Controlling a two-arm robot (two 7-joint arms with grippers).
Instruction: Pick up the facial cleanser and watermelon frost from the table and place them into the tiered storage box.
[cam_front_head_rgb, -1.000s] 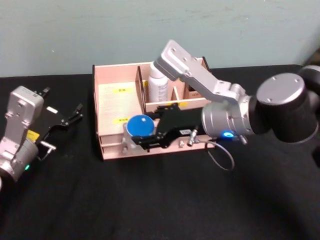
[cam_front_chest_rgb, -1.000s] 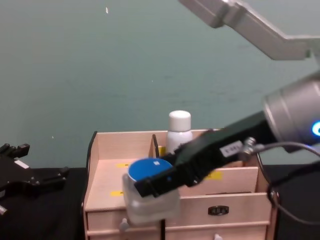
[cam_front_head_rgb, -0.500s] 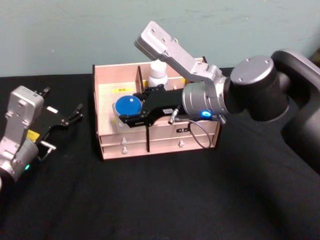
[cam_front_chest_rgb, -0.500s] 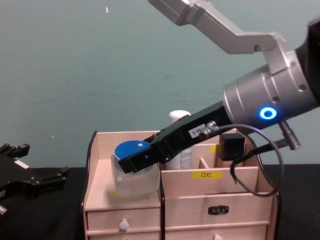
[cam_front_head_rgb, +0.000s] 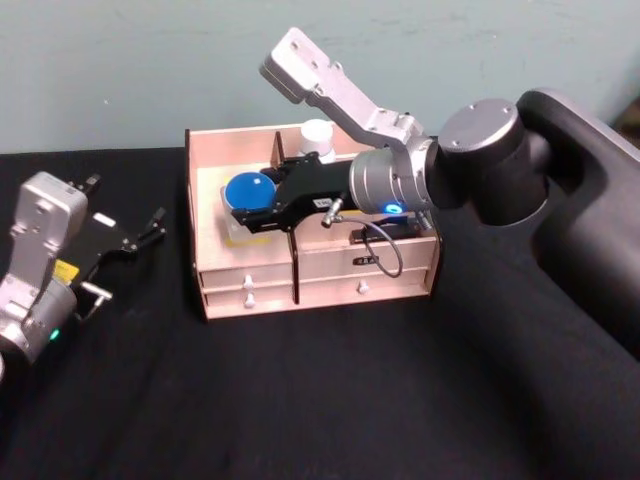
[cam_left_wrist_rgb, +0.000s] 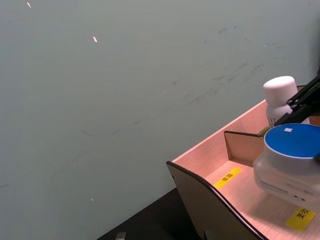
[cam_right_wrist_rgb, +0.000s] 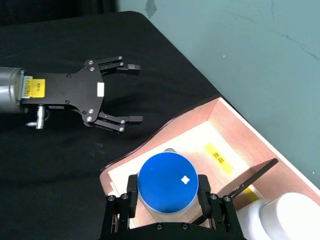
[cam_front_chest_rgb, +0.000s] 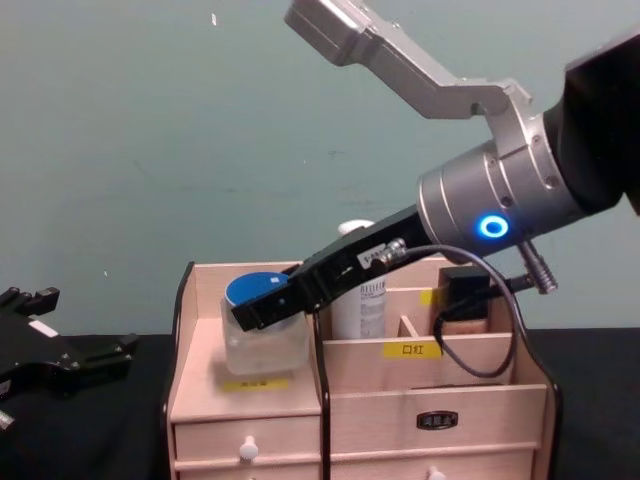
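Head view: right gripper (cam_front_head_rgb: 246, 212) reaches in from the right over the tiered storage box (cam_front_head_rgb: 310, 285), fingers pinching the blue-lidded jar (cam_front_head_rgb: 246, 196) from both sides, jar held above the box's wide left compartment, inside the side wall. White bottle (cam_front_head_rgb: 318, 136) stands in the back compartment just right of the divider. Left gripper (cam_front_head_rgb: 150, 228) sits parked on the black table (cam_front_head_rgb: 330, 400) left of the box, well apart from it, fingers spread, holding nothing. Vs 1 s ago the jar has moved from the front edge by the drawers back and left, further into the compartment. Left wrist view: jar (cam_left_wrist_rgb: 291, 162) hangs above the compartment floor w/ yellow labels; open room between it and the curved dark-edged side wall (cam_left_wrist_rgb: 215, 200); bottle (cam_left_wrist_rgb: 280, 97) behind it. Right wrist view: jar lid (cam_right_wrist_rgb: 168, 186) clamped between both fingers (cam_right_wrist_rgb: 132, 197); left gripper (cam_right_wrist_rgb: 122, 92) beyond the box edge, fingers apart. Chest view: right gripper (cam_front_chest_rgb: 262, 310) holds the jar (cam_front_chest_rgb: 262, 330) w/ its base low in the left compartment, near the yellow label; can't tell if it touches the floor. Bottle (cam_front_chest_rgb: 358, 290) partly hidden behind the gripper. 0.5 s ago the jar sat closer to the divider.
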